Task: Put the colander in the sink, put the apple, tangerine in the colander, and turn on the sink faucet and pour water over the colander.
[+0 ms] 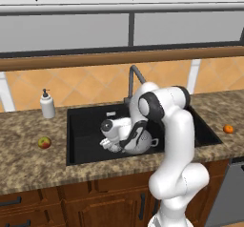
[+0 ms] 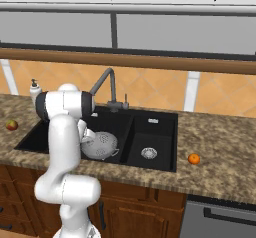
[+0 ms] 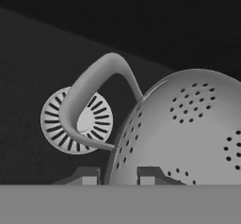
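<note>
The fingers (image 3: 115, 177) stood apart at the colander's (image 3: 188, 129) rim at lower centre, with it already in the sink (image 3: 42, 68) beside the drain (image 3: 77, 120).

Both base views overlook the sink (image 1: 86, 126); hand view close

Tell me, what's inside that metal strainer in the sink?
Nothing can be seen in the colander: its dotted wall looks bare, though the arm covers part of it. The apple and tangerine lie on the counter either side of the sink.
</note>
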